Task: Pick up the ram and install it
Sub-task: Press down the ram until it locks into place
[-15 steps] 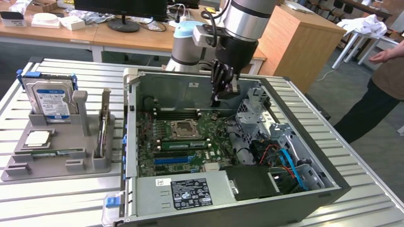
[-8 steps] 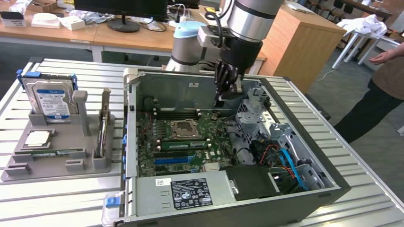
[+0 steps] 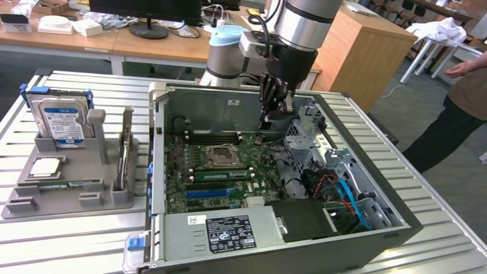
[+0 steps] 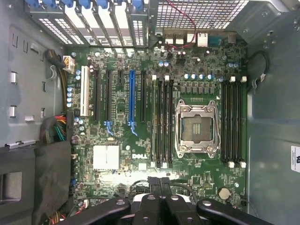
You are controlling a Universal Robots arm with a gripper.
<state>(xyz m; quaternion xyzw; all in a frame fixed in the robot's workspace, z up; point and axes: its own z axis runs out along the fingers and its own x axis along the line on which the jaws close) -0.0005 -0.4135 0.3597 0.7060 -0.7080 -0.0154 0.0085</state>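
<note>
Pincer clenched above the motherboard (tips dark, hard to make out); ram stands edge-on in holder.

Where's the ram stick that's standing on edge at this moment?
In the exterior view, the ram stick stands in the grey holder at that view's left, in front of the hard drive.

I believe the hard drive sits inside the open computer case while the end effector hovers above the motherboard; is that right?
Not quite. The exterior view shows the hard drive standing in the grey holder outside the computer case, on the exterior view's left. The end effector does hover above the motherboard.
</note>
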